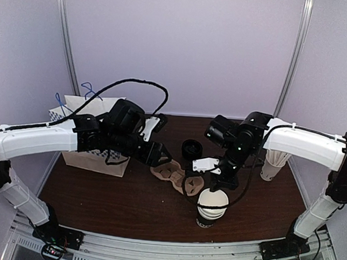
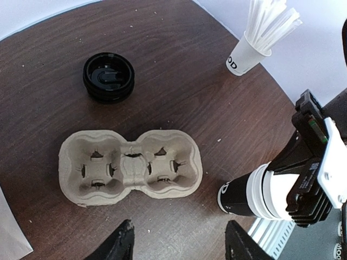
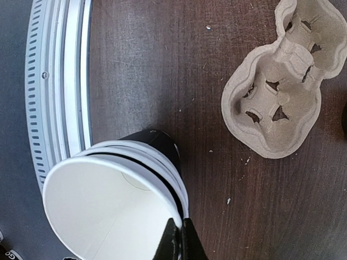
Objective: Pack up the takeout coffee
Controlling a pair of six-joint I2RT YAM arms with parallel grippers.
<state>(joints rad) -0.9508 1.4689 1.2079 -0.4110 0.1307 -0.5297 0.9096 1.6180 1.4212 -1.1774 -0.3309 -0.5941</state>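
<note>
- Lavender walls back a dark wooden table (image 1: 99,196), and a white paper bag (image 1: 92,154) stands at its far left.
- Your left gripper (image 2: 181,246) hovers over the near edge of the pulp carrier (image 2: 130,168), jaws apart and holding nothing.
- Beyond the carrier, a black lid (image 2: 108,77) sits apart from everything else.
- No lidded coffee shows yet. Its cup looks to be the top cup (image 3: 103,211) of the stack (image 3: 157,143), near the table's front edge, right of the carrier.
- Your right gripper (image 3: 179,241) is pinched on that top cup's rim, so you are probably separating one cup.
- Next, lift it straight up so the lower cups don't follow, then carry it left to a carrier pocket.
- At the far right, the cup of straws (image 2: 245,54) stands well apart.
</note>
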